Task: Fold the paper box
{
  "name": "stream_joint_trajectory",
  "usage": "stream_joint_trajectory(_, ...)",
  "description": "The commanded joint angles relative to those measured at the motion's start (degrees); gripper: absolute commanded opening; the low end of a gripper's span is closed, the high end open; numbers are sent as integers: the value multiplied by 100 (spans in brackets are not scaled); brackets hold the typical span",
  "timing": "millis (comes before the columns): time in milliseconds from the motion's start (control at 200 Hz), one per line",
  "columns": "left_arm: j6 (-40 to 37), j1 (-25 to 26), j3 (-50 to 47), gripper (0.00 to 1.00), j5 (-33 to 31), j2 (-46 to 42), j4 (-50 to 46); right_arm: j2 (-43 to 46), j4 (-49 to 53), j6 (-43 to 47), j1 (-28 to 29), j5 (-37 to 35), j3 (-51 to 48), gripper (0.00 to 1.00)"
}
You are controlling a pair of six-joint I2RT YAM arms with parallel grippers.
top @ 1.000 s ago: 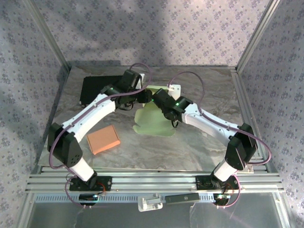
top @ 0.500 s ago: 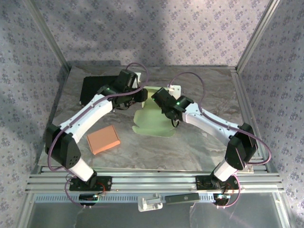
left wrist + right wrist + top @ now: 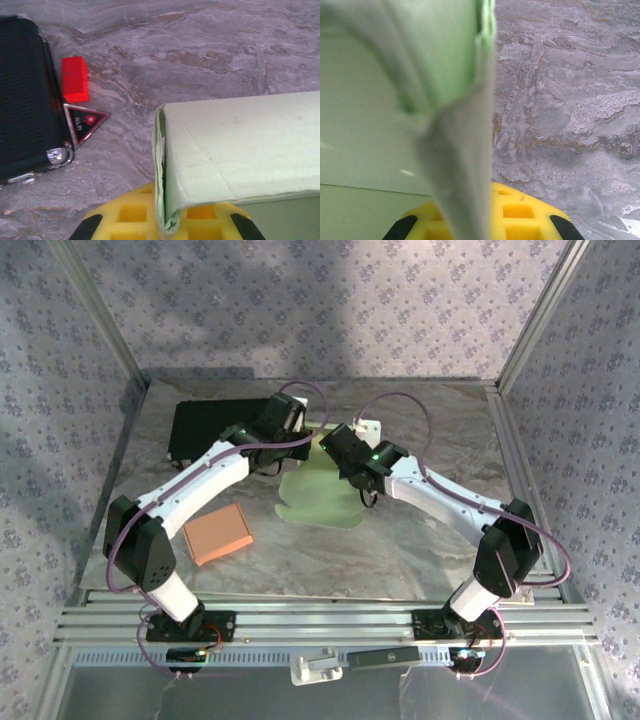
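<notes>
Lying in the middle of the table, the pale green box is seen as a partly folded sheet, its far edge raised where the two arms meet. The left fingers are closed on a doubled corner of that edge, with the layers pinched between them. The right fingers are likewise shut on a raised fold just beside it. The material is judged to be thin card: light, easily bent, and stiff only near its scored lines, so it is likely to bow or crease wrongly if pulled by a loose flap. Hold is best taken close to a crease or on a doubled edge, where the layers lend stiffness, and pressure should be kept modest so nothing is torn or dented. An orange slab and a black case lie well apart to the left.
</notes>
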State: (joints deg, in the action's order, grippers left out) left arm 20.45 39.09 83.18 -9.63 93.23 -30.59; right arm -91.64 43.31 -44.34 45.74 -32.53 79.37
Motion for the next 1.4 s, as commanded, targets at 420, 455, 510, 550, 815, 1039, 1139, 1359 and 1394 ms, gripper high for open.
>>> stream_joint_trajectory(420, 316, 243, -294, 59, -236, -989, 306, 150, 109, -456, -82, 55, -150, 0)
stream_joint_trajectory(455, 311, 230, -344, 59, -24, -1102, 388, 150, 115, -475, -99, 69, -166, 0)
stream_joint_trajectory(510, 319, 177, -438, 60, 240, -1250, 455, 158, 100, -513, -117, 97, -189, 0)
stream_joint_trajectory(550, 337, 88, -486, 59, 447, -1332, 474, 163, 82, -532, -133, 115, -207, 0)
stream_joint_trajectory(815, 118, -534, -565, 25, 1784, -1164, 371, 166, 1, -601, -205, 273, -250, 0)
stream_joint_trajectory(1039, -113, -554, -487, 23, 1992, -716, 379, 167, 1, -569, -236, 338, -253, 0)
stream_joint_trajectory(1139, -94, -559, -478, 25, 1970, -654, 435, 164, -3, -567, -249, 359, -257, 0)
stream_joint_trajectory(1359, -129, -542, -523, 25, 1751, -617, 444, 161, -26, -591, -263, 418, -269, 0)
stream_joint_trajectory(1394, -105, -526, -575, 29, 1703, -665, 457, 165, -30, -613, -275, 444, -271, 0)
